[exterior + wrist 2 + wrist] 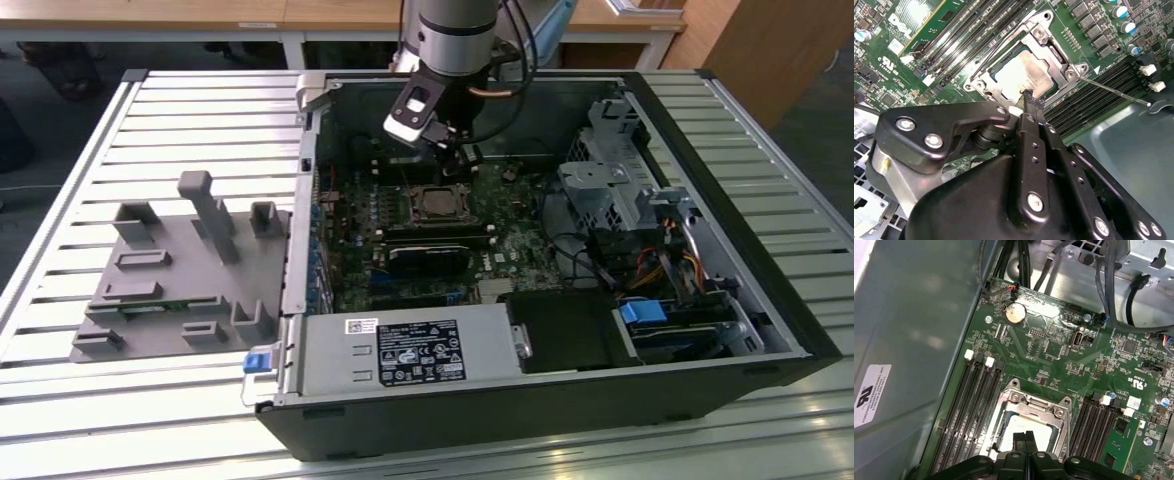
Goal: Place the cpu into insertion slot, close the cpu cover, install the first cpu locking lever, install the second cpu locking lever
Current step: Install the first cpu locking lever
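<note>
My pincer (pixel 1025 435), fingers pressed together on nothing, hangs just above the cpu (pixel 1043 432), which lies framed by the cpu cover (pixel 1026 401).

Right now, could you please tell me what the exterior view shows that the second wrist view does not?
The exterior view adds the open computer case, the grey fixture plate on the exterior view's left and the labelled power supply. The second wrist view adds a thin lever rod sticking out from the socket corner. Both show the cpu seated within the cpu cover, with the shut gripper close over it.
</note>
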Motion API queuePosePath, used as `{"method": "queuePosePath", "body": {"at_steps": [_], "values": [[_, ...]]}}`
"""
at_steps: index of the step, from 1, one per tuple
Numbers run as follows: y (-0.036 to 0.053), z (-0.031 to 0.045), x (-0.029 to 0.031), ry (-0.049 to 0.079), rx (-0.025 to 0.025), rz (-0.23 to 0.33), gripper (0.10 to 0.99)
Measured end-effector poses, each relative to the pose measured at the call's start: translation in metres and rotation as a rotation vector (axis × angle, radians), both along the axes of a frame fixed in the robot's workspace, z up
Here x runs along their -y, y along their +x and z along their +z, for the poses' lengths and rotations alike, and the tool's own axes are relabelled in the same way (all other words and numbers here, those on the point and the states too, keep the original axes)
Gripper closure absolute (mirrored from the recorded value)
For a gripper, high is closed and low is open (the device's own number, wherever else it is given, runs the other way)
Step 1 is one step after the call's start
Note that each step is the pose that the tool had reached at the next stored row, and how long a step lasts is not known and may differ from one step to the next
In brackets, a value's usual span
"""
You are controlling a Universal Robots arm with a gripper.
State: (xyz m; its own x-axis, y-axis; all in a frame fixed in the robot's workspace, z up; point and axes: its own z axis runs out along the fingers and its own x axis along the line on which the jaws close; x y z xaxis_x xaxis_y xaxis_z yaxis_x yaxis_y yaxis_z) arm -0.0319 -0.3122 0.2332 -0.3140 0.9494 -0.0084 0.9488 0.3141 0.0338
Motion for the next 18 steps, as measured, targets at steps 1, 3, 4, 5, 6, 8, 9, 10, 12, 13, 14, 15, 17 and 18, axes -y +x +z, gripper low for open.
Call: {"method": "queuePosePath", "body": {"at_steps": [1,3,4,5,6,8,9,10,12,13,14,15,17,18], "values": [[0.0,0.0,0.0,0.0,0.0,0.002,0.965],[0.0,0.0,0.0,0.0,0.0,0.006,0.965],[0.0,0.0,0.0,0.0,0.0,0.008,0.965],[0.0,0.0,0.0,0.0,0.0,0.011,0.965],[0.0,0.0,0.0,0.0,0.0,0.013,0.965],[0.0,0.0,0.0,0.0,0.0,0.016,0.965],[0.0,0.0,0.0,0.0,0.0,0.018,0.965],[0.0,0.0,0.0,0.0,0.0,0.021,0.965],[0.0,0.0,0.0,0.0,0.0,0.024,0.965],[0.0,0.0,0.0,0.0,0.0,0.027,0.965],[0.0,0.0,0.0,0.0,0.0,0.029,0.965],[0.0,0.0,0.0,0.0,0.0,0.031,0.965],[0.0,0.0,0.0,0.0,0.0,0.036,0.965],[0.0,0.0,0.0,0.0,0.0,0.038,0.965]]}}
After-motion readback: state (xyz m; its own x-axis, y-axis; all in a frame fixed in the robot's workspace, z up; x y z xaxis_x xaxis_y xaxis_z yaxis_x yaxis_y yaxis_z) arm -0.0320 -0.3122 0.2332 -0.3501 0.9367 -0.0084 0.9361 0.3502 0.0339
